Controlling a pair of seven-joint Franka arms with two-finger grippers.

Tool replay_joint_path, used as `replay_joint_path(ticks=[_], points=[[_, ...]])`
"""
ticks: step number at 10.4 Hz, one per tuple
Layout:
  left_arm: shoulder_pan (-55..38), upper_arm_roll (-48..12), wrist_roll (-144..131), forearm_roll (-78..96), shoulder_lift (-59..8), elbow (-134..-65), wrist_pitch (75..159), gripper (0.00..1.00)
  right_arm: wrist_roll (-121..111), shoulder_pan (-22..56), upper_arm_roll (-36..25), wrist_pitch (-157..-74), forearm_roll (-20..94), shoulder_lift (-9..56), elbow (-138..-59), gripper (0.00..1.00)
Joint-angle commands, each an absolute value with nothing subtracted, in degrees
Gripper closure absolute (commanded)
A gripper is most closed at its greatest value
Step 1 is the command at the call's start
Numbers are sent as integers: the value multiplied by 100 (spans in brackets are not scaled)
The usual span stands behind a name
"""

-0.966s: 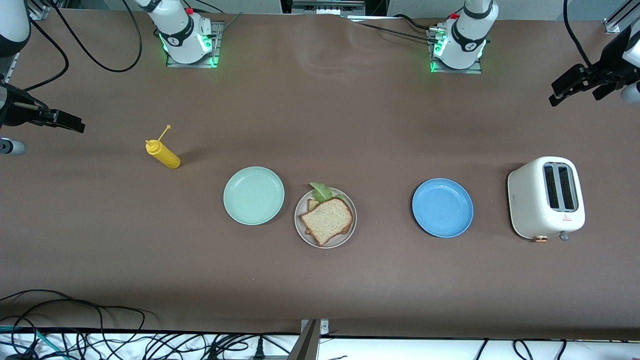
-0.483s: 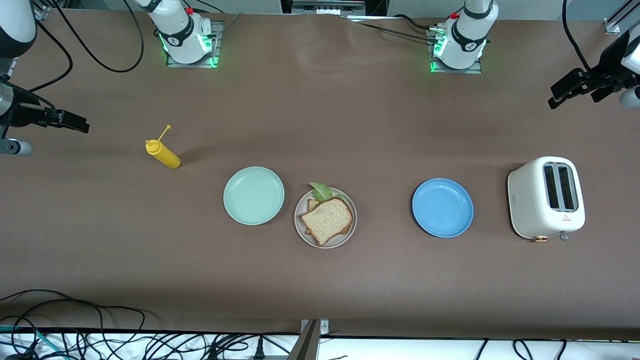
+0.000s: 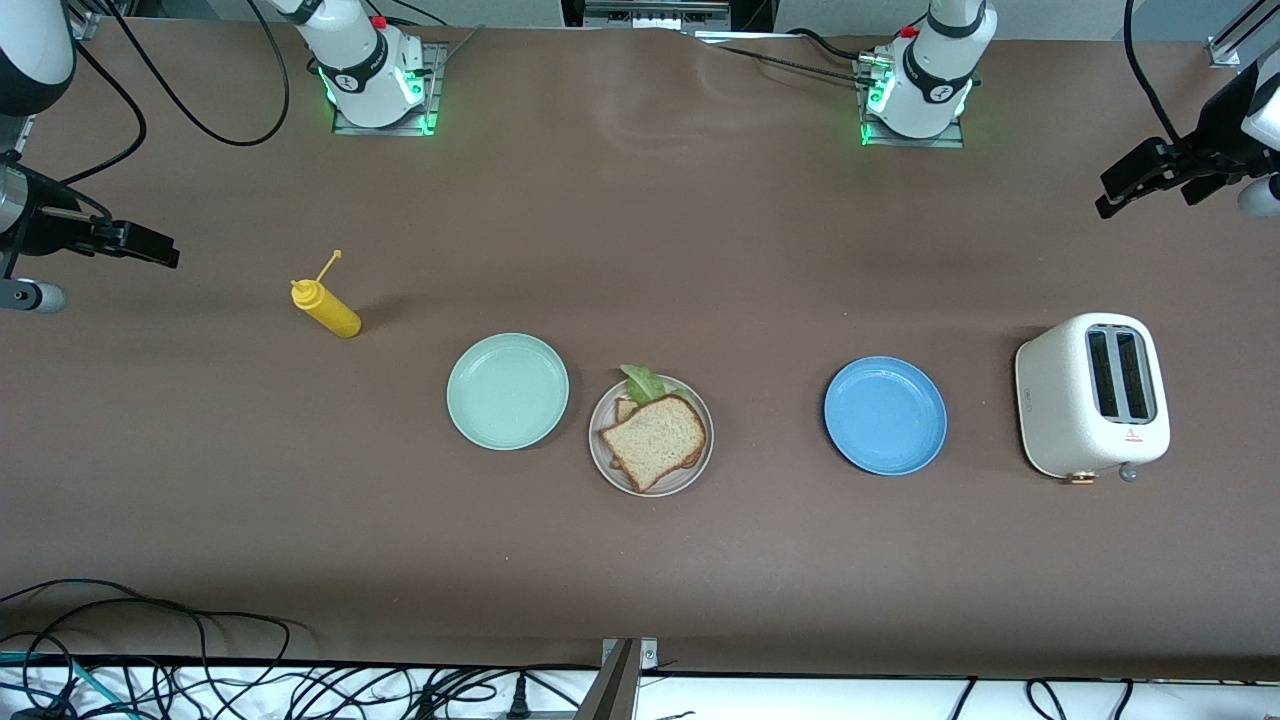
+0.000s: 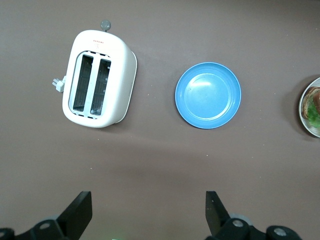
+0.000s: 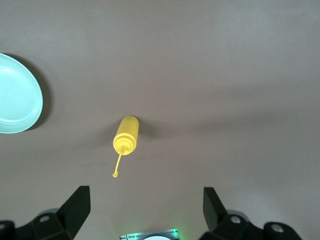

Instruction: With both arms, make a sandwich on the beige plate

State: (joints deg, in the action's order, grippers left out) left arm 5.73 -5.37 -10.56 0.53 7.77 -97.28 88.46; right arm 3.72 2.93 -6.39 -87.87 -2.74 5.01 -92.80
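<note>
- The left gripper (image 3: 1150, 178) is held high over bare surface (image 3: 640, 240) at the left arm's end, fingers spread, nothing grasped; the left arm is judged to be waiting.
- The right gripper (image 3: 135, 243) is likewise raised over the right arm's end, fingers parted and empty.
- The sandwich (image 3: 655, 437) is seen stacked on the beige plate (image 3: 606, 455), lettuce showing at one edge, between the mint-green plate (image 3: 507, 390) and the blue plate (image 3: 885, 415).
- A toaster (image 3: 1092, 395) and a yellow bottle (image 3: 326, 307) are left untouched.
- Assembly is judged finished; no further grasp is called for, only parking.
</note>
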Motion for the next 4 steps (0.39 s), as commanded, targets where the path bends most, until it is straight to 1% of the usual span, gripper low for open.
replay_joint_path(ticks=[1, 4], points=[[580, -554, -1099, -70, 721, -9606, 8719, 0, 334, 334, -703, -8736, -237, 580, -9123, 0], [580, -554, -1099, -70, 721, -9606, 8719, 0, 299, 325, -712, -8736, -255, 580, -9123, 0]])
